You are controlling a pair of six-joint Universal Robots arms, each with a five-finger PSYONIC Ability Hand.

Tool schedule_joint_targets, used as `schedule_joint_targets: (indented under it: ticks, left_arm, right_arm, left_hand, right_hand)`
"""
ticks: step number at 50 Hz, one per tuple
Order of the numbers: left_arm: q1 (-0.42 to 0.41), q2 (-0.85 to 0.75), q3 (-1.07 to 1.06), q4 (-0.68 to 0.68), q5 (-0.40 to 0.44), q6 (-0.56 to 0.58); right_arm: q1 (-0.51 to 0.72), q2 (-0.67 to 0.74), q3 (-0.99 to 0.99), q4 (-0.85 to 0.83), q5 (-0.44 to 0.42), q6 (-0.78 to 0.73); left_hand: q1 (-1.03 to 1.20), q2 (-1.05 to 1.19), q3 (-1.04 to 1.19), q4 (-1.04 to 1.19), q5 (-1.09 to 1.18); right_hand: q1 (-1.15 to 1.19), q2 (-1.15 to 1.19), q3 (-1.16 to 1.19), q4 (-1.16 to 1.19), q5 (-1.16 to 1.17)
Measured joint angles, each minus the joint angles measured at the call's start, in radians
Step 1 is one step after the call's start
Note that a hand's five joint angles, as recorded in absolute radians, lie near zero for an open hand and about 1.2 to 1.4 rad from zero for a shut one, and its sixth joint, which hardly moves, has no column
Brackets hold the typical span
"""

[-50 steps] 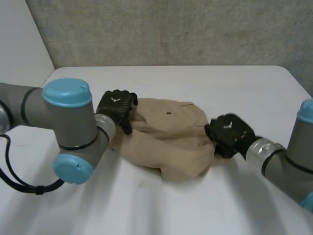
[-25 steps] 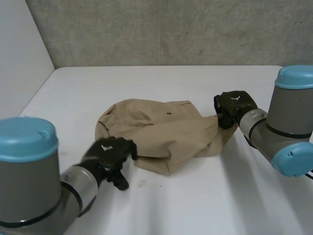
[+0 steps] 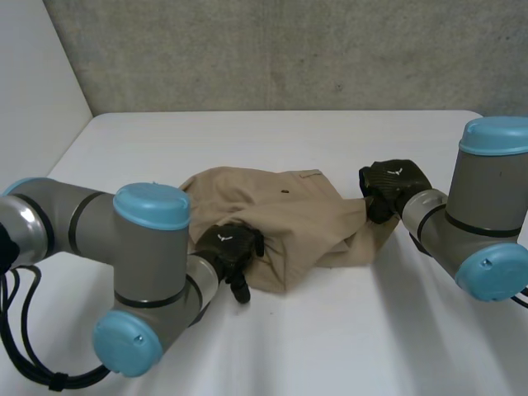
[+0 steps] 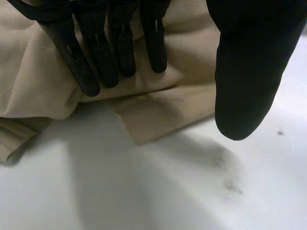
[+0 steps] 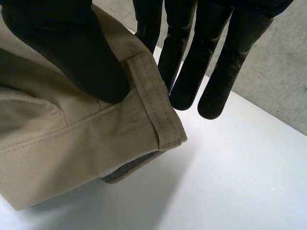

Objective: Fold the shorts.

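Note:
The tan shorts [image 3: 280, 219] lie bunched in the middle of the white table [image 3: 346, 330]. My left hand [image 3: 231, 249] is at their near left edge. In the left wrist view its straight fingers [image 4: 110, 57] rest on the cloth [image 4: 158, 103], and the thumb [image 4: 244, 72] hangs apart over bare table. My right hand [image 3: 392, 183] is at the shorts' right end. In the right wrist view its thumb [image 5: 62, 43] presses the waistband [image 5: 72, 143] beside a belt loop [image 5: 151, 96], against straight fingers [image 5: 192, 62] behind the cloth.
A grey wall [image 3: 289, 49] stands behind the table's far edge, with a white wall [image 3: 33, 99] at the left. My left arm's elbow [image 3: 140, 272] crowds the front left. My right arm [image 3: 487, 223] stands by the right edge.
My left hand swung from the shorts' back left round to their front edge and laid its fingers on the cloth. My right hand drew the right end back and has held still since.

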Motion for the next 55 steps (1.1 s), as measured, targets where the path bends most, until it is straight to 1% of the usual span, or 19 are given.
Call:
schedule_joint_targets:
  ticks: [9,16,17,19,21,23,25,26,28,29,32,33,34,42,47,48,49,51,55]
  left_arm:
    - [0.000,-0.044,0.049,0.001,-0.010,0.012]
    - [0.000,-0.083,0.072,0.002,-0.013,0.056]
    - [0.000,-0.090,0.079,0.002,-0.016,0.071]
    - [0.000,-0.094,0.085,0.003,-0.019,0.080]
    - [0.000,-0.096,0.088,0.003,-0.022,0.084]
    - [0.000,-0.099,0.097,0.009,-0.032,0.093]
    - [0.001,-0.100,0.100,0.017,-0.038,0.095]
    - [0.001,-0.100,0.102,0.026,-0.044,0.096]
    - [0.001,-0.101,0.102,0.037,-0.049,0.097]
    - [0.001,-0.103,0.102,0.045,-0.053,0.097]
    - [0.001,-0.106,0.102,0.051,-0.056,0.098]
    - [0.001,-0.113,0.101,0.061,-0.061,0.099]
    - [0.001,-0.115,0.101,0.063,-0.062,0.099]
    - [0.008,-0.118,0.104,0.065,-0.065,0.101]
    - [0.015,-0.092,0.102,0.057,-0.067,0.101]
    - [0.021,-0.050,0.094,0.042,-0.068,0.101]
    - [0.021,-0.050,0.094,0.042,-0.068,0.101]
    - [0.036,0.069,0.067,-0.001,-0.071,0.102]
    - [0.047,0.170,0.046,-0.032,-0.070,0.103]
  right_arm:
    - [-0.006,-0.002,0.006,-0.001,-0.008,-0.002]
    - [-0.012,-0.003,0.002,-0.002,-0.011,-0.003]
    - [-0.012,-0.003,0.002,-0.002,-0.011,-0.003]
    - [-0.012,-0.003,0.002,-0.002,-0.011,-0.004]
    - [-0.012,-0.003,0.001,-0.002,-0.011,-0.004]
    - [-0.012,-0.004,0.001,-0.002,-0.011,-0.004]
    - [-0.012,-0.004,0.002,-0.002,-0.011,-0.004]
    - [-0.012,-0.004,0.002,-0.001,-0.011,-0.004]
    - [-0.012,-0.005,0.002,-0.001,-0.011,-0.004]
    - [-0.012,-0.005,0.003,-0.001,-0.011,-0.004]
    - [-0.012,-0.006,0.003,-0.001,-0.011,-0.004]
    - [-0.013,-0.008,0.004,-0.001,-0.011,-0.004]
    - [-0.013,-0.009,0.004,-0.001,-0.011,-0.004]
    - [-0.016,-0.013,0.001,0.000,-0.009,-0.005]
    - [-0.017,-0.017,0.000,0.003,-0.008,-0.008]
    - [-0.017,-0.039,-0.003,0.019,-0.007,-0.024]
    - [-0.017,-0.039,-0.003,0.019,-0.007,-0.024]
    - [-0.017,-0.101,-0.007,0.069,-0.008,-0.071]
    - [-0.017,-0.168,-0.016,0.117,-0.010,-0.111]
  left_hand:
    - [0.000,0.000,0.000,0.000,0.000]
    - [0.004,0.004,0.003,0.004,0.006]
    - [0.073,0.064,0.060,0.070,0.072]
    - [0.119,0.116,0.113,0.120,0.119]
    - [0.119,0.116,0.113,0.120,0.119]
    - [0.264,0.312,0.309,0.321,0.319]
    - [0.315,0.352,0.355,0.368,0.365]
    - [0.455,0.461,0.458,0.469,0.466]
    - [0.510,0.505,0.506,0.517,0.512]
    - [0.576,0.579,0.576,0.590,0.583]
    - [0.589,0.596,0.592,0.607,0.599]
    - [0.626,0.692,0.679,0.702,0.682]
    - [0.627,0.705,0.692,0.714,0.688]
    - [0.627,0.711,0.699,0.721,0.688]
    - [0.627,0.711,0.699,0.721,0.688]
    - [0.627,0.711,0.699,0.721,0.688]
    - [0.627,0.711,0.699,0.721,0.688]
    - [0.627,0.711,0.700,0.722,0.688]
    - [0.627,0.714,0.705,0.722,0.688]
  right_hand:
    - [0.000,0.000,0.000,0.000,0.004]
    - [0.000,0.000,0.000,0.000,0.004]
    - [0.000,0.000,0.000,0.000,0.004]
    - [0.000,0.000,0.000,0.000,0.004]
    - [0.000,0.000,0.000,0.000,0.004]
    - [0.000,0.000,0.000,0.000,0.004]
    - [0.000,0.000,0.000,0.000,0.004]
    - [0.000,0.000,0.000,0.000,0.004]
    - [0.000,0.000,0.000,0.000,0.004]
    - [0.000,0.000,0.000,0.000,0.004]
    - [0.000,0.000,0.000,0.000,0.004]
    - [0.000,0.000,0.000,0.000,0.004]
    - [0.000,0.000,0.000,0.000,0.004]
    - [0.000,0.000,0.000,0.000,0.004]
    - [0.000,0.000,0.000,0.000,0.004]
    - [0.000,0.000,0.000,0.000,0.004]
    - [0.000,0.000,0.000,0.000,0.004]
    - [0.000,0.000,0.007,0.000,0.004]
    - [0.000,0.000,0.007,0.000,0.004]
